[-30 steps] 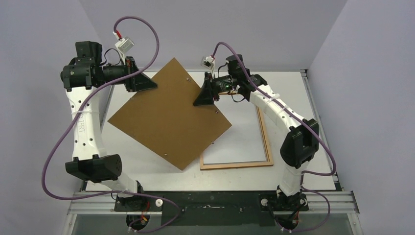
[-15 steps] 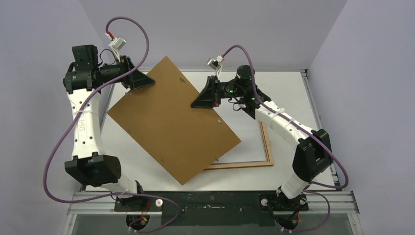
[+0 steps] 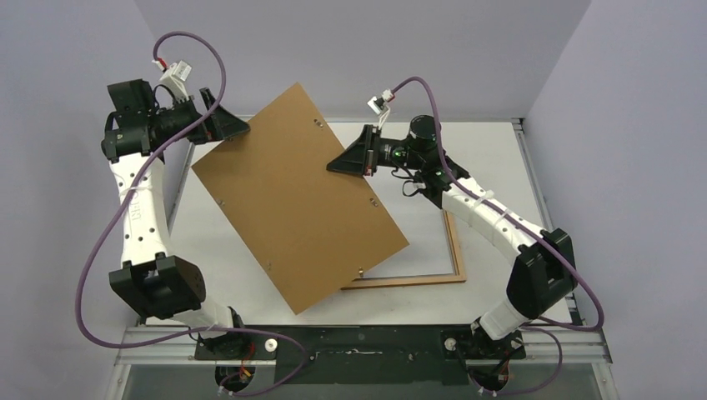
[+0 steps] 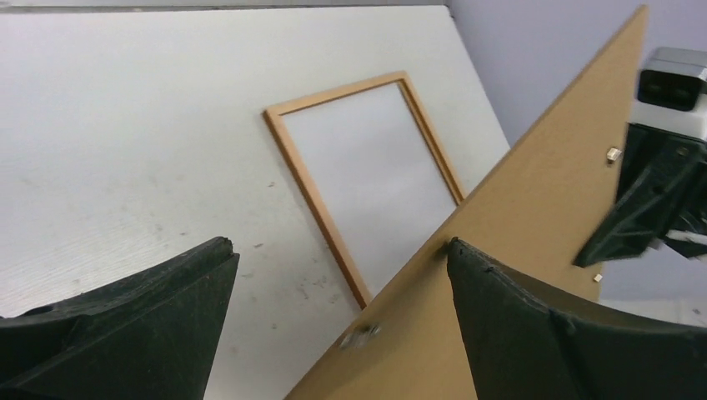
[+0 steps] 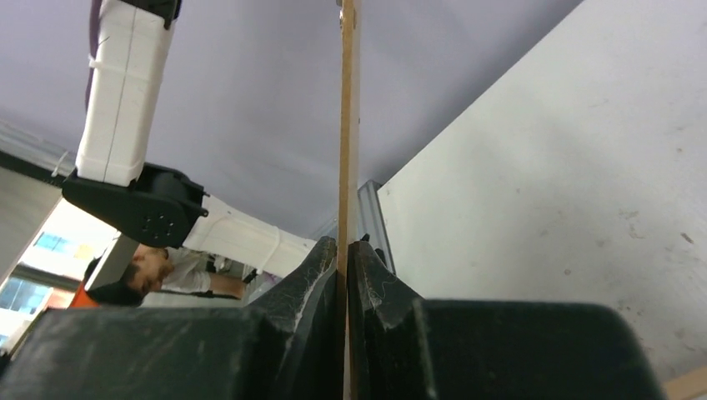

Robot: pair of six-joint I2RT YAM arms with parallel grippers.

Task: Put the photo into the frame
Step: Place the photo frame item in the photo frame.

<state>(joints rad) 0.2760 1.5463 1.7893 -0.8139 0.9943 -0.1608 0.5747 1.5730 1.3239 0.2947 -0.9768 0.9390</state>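
Brown fibreboard backing sheet [image 3: 296, 200] hangs tilted above the table [image 3: 492, 150]. The right gripper [image 3: 333, 164] pinches its 2 o'clock edge, fingers pressed together on the thin board. At the sheet's 11 o'clock edge the left gripper [image 4: 339, 248] stands spread wide and grips nothing. Moving the sheet seems meant to bring it onto the frame [image 3: 417, 280], which lies flat toward 4 o'clock, partly under the sheet. The photo I cannot pick out: the pale panel inside the frame may be its white back or only the pane.
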